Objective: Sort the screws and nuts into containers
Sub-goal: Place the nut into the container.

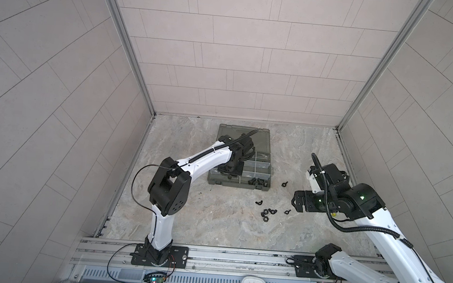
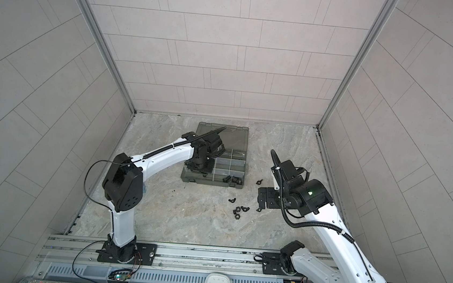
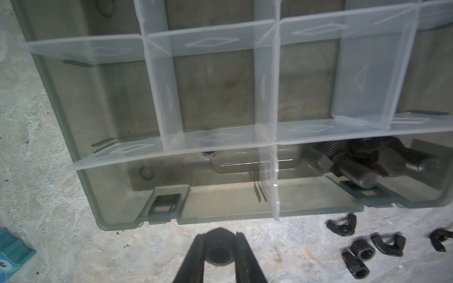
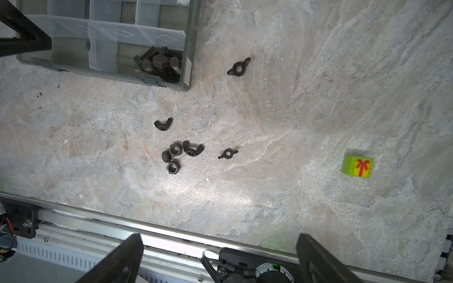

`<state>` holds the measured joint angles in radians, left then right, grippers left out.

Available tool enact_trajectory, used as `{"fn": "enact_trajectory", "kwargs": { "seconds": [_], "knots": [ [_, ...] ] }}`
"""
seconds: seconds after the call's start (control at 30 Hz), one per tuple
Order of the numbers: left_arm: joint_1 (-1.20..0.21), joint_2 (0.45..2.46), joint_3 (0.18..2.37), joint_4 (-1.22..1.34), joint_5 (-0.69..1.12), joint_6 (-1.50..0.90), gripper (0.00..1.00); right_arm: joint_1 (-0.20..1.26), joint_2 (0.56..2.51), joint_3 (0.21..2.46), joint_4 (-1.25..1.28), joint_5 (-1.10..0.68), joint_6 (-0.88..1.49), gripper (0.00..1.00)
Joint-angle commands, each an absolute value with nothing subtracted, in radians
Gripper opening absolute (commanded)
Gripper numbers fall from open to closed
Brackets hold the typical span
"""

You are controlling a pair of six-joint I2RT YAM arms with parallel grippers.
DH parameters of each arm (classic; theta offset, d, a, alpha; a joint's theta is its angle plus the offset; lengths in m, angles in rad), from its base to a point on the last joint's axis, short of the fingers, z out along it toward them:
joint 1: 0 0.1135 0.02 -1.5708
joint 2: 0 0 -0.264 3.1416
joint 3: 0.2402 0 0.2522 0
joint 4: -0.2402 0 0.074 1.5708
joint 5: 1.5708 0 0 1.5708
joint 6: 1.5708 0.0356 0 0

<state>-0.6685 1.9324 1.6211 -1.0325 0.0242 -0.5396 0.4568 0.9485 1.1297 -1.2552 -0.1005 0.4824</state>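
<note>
The left gripper is clamped on a hex nut with the organiser case just ahead, its corner compartment holding the screws, while the right gripper, spread wide and empty, has the loose nuts lying ahead of it.

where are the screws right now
The screws are piled in the case's near right corner compartment in a top view, with a wing nut on the table just right of it.
</note>
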Motion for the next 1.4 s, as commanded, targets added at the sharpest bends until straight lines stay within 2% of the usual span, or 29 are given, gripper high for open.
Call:
{"fn": "enact_trajectory", "kwargs": {
  "seconds": [0.0,0.5,0.83,0.97,1.37],
  "knots": [
    [-0.669,1.932,1.596,-1.043,0.036,-0.514,0.25,0.453,0.953,1.148,-1.254,-0.079,0.474,0.99],
    [-0.623,1.959,1.549,-0.990,0.050,-0.484,0.29,0.454,1.044,1.193,-1.153,-0.214,0.437,0.99],
    [-0.620,1.893,1.577,-1.030,0.026,-0.451,0.43,0.454,1.150,1.210,-1.031,-0.340,0.431,0.99],
    [-0.620,1.866,1.569,-1.033,0.047,-0.461,0.45,0.453,1.174,1.231,-1.022,-0.332,0.422,0.99],
    [-0.751,1.818,1.540,-0.982,0.122,-0.501,0.48,0.395,1.098,1.177,-1.111,-0.333,0.432,0.99]
  ]
}}
